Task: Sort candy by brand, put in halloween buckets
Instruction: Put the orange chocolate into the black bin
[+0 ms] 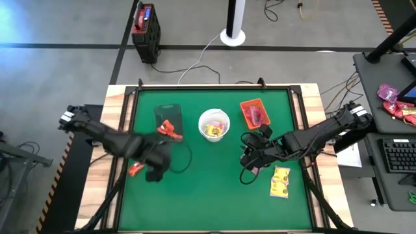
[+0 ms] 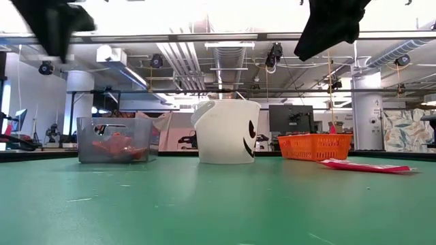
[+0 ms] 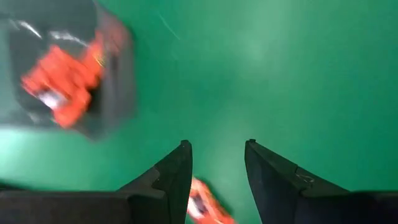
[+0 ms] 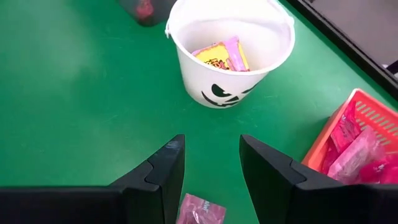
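Note:
Both grippers hang open above the green mat and touch nothing. My left gripper (image 1: pixel 155 170) (image 3: pixel 217 146) hovers near a red-orange candy packet (image 1: pixel 135 169) (image 3: pixel 208 210) lying flat on the mat, on the near side of the dark tub (image 1: pixel 168 120) (image 3: pixel 62 74), which holds red-orange packets. My right gripper (image 1: pixel 249 162) (image 4: pixel 211 140) hovers over a pink packet (image 4: pixel 200 211) (image 2: pixel 364 165) lying flat. Beyond it stand the white bucket (image 1: pixel 213 125) (image 4: pixel 230 46), holding yellow and pink packets, and the orange tray (image 1: pixel 255 112) (image 4: pixel 360 146), holding pink ones.
Yellow packets (image 1: pixel 280 181) lie on the mat near the right gripper, toward the near right corner. The three containers stand in a row across the mat's far half (image 2: pixel 114 139). Bare green mat spreads over the middle and near part. A black frame edges the mat (image 1: pixel 214 86).

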